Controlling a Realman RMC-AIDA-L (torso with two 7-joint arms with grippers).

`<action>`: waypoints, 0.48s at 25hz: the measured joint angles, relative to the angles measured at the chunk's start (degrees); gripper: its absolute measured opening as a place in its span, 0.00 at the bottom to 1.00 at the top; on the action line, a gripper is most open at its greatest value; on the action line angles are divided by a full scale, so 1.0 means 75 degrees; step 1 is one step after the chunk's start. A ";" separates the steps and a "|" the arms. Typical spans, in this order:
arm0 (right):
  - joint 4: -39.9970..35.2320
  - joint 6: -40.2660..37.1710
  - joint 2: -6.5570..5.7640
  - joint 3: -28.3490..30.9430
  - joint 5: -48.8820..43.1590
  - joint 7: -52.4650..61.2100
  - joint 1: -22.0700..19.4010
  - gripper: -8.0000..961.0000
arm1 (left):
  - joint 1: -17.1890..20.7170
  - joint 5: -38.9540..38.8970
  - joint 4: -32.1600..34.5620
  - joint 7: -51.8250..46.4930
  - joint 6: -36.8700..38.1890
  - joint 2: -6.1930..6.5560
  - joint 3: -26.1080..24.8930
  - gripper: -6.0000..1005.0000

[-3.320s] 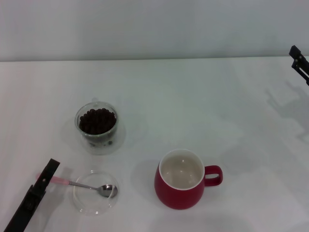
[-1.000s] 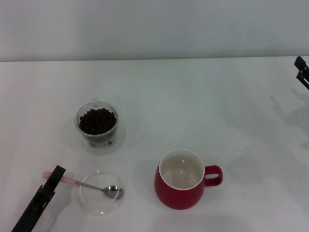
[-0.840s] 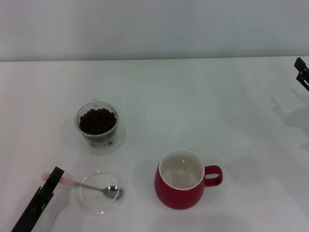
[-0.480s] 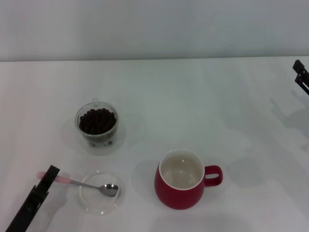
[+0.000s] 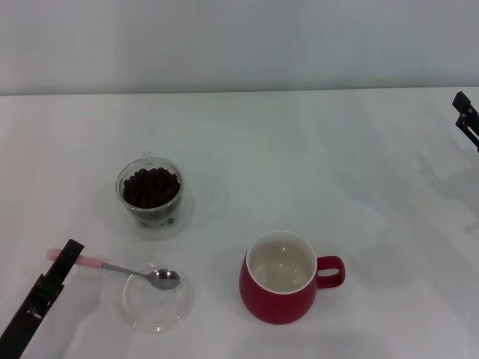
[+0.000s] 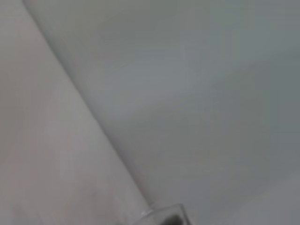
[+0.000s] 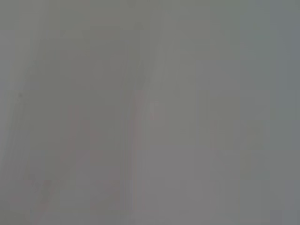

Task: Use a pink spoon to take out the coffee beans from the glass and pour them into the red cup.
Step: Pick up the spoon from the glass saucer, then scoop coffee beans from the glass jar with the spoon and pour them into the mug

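left gripper (image 5: pixel 66 254) has the pink spoon (image 5: pixel 112 268) by its handle – bowl now lifted off the glass dish (image 5: pixel 156 303); fingers nearly closed – pickup under way.

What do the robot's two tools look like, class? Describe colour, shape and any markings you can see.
The left tool is a long, flat, matte black bar with a squared tip. Of the right tool, only a small angular black piece shows at the edge. No cables or markings are visible.

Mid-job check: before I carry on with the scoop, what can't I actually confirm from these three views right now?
- Left gripper, head view: its black finger covers the pink spoon handle, so the grip is unconfirmed.
- Right gripper, head view: cut off by the edge.
- Glass, left wrist view: only a sliver at the edge.
- Right wrist view: blank surface, nothing identifiable.
- Spoon bowl: whether it touches the glass dish is unclear.
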 joint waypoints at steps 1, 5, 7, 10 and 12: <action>0.0000 -0.0001 0.0002 0.0001 -0.0001 0.0000 -0.0001 0.76 | 0.0005 0.0078 0.0097 -0.0049 -0.0051 0.0000 0.0000 0.13; 0.0000 -0.0001 0.0044 0.0006 -0.0001 -0.0001 0.0003 0.76 | -0.0038 0.0419 0.0598 -0.0401 -0.0114 0.0008 0.0000 0.13; -0.0005 -0.0001 0.0060 0.0011 0.0001 -0.0007 0.0000 0.76 | -0.0096 0.0626 0.0887 -0.0575 -0.0123 0.0009 -0.0001 0.13; -0.0039 -0.0002 0.0086 0.0013 0.0019 -0.0009 -0.0017 0.76 | -0.0216 0.0901 0.1387 -0.0893 -0.0133 0.0012 -0.0003 0.13; -0.0049 -0.0043 0.0107 0.0013 0.0022 -0.0011 -0.0036 0.76 | -0.0316 0.1021 0.1727 -0.1130 -0.0153 0.0024 -0.0004 0.13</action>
